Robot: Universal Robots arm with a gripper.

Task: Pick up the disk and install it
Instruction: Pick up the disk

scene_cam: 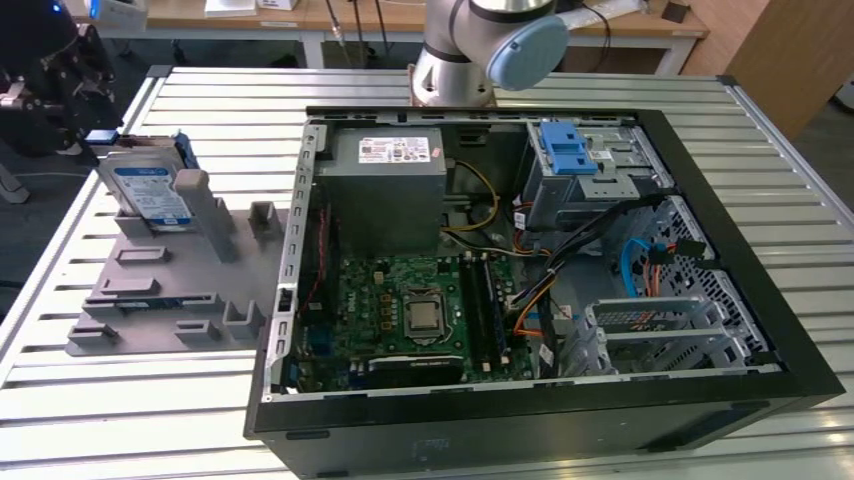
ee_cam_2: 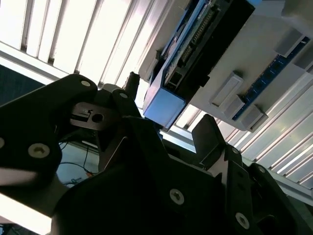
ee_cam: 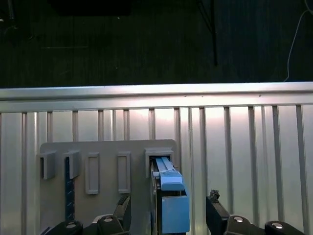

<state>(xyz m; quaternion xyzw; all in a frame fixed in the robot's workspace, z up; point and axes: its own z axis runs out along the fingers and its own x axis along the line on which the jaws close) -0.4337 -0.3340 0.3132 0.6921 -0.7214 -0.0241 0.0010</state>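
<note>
The disk (scene_cam: pixel 150 192), a silver drive with a white-and-blue label in a blue carrier, stands on edge in a slot of the grey holder plate (scene_cam: pixel 160 290) at the exterior view's left. My black gripper (scene_cam: pixel 78 112) hangs at the disk's upper end. In the first wrist view the disk (ee_cam: pixel 171 203) is seen edge-on, and the gripper (ee_cam: pixel 168 208) is open with one finger on each side of it and gaps on both sides. The second wrist view shows the carrier's blue corner (ee_cam_2: pixel 164 105) between the fingers (ee_cam_2: pixel 208 134).
An open computer case (scene_cam: pixel 534 250) lies on the slatted metal table (scene_cam: pixel 747 120), with a grey power supply box (scene_cam: pixel 387 190), a motherboard (scene_cam: pixel 400 310) and a drive cage with a blue latch (scene_cam: pixel 581 160). The holder plate carries several more empty slots (ee_cam: pixel 93 171).
</note>
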